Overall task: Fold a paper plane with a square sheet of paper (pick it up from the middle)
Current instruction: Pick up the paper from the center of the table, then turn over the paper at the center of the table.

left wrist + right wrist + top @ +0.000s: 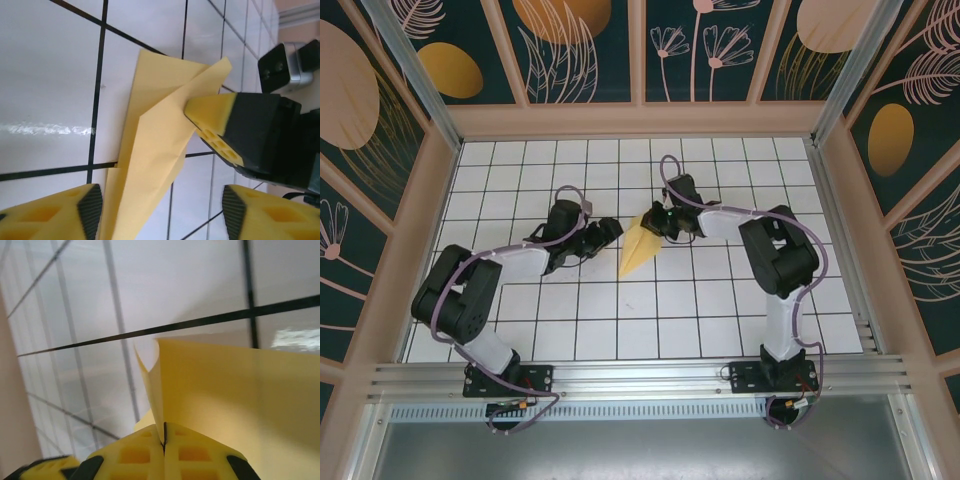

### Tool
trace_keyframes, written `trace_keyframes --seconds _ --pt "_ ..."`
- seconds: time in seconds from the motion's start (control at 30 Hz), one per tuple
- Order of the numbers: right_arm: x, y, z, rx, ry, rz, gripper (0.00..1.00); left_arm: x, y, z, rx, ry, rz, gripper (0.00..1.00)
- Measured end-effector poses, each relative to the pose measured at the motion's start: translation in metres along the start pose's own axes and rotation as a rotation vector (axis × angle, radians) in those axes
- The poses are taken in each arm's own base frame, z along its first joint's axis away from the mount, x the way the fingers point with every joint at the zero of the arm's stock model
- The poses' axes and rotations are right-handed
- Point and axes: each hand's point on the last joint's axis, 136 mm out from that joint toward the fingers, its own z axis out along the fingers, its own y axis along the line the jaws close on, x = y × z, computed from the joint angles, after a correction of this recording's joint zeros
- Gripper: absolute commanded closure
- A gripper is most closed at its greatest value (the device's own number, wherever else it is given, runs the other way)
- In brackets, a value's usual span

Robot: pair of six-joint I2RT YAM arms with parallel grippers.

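Yellow paper plane [639,252] in right tool [658,222]

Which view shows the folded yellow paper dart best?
Top external: the folded yellow paper dart appears nearly whole, pointed tip to wide end. The left wrist view shows creases closely but crops the tip; the right wrist view shows one blurred flap.

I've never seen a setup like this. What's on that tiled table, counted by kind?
Robot arms: 2 (left arm, right arm)
Hands: 2 (left hand open, right hand shut on the plane)
Yellow paper plane: 1
Total: 5
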Motion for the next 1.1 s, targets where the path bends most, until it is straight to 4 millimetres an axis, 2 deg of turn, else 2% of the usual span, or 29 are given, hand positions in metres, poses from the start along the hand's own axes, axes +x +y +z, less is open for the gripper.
trace_keyframes --seconds 0.13,0.27,0.4,0.57,0.8,1.0,1.1 --pt "-0.015 0.044 -0.031 -0.150 -0.040 -0.089 1.00 -0.001 -0.014 -0.014 0.072 -0.016 0.028 0.10" --pt "-0.025 0.080 -0.061 -0.279 -0.069 -0.155 1.00 -0.001 -0.036 -0.025 0.170 -0.028 0.065 0.05" --pt "-0.028 0.101 -0.079 -0.379 -0.064 -0.192 1.00 -0.004 -0.062 -0.035 0.290 -0.040 0.088 0.02" --pt "-0.024 0.116 -0.087 -0.461 -0.025 -0.190 1.00 -0.005 -0.088 -0.045 0.412 -0.039 0.095 0.04" --pt "-0.018 0.135 -0.098 -0.558 0.020 -0.181 1.00 -0.006 -0.110 -0.052 0.528 -0.025 0.101 0.19" --pt "-0.017 0.141 -0.102 -0.586 0.037 -0.174 1.00 -0.006 -0.117 -0.054 0.578 -0.014 0.090 0.48" --pt "-0.017 0.139 -0.102 -0.584 0.038 -0.170 1.00 -0.007 -0.120 -0.055 0.594 -0.016 0.087 0.59"
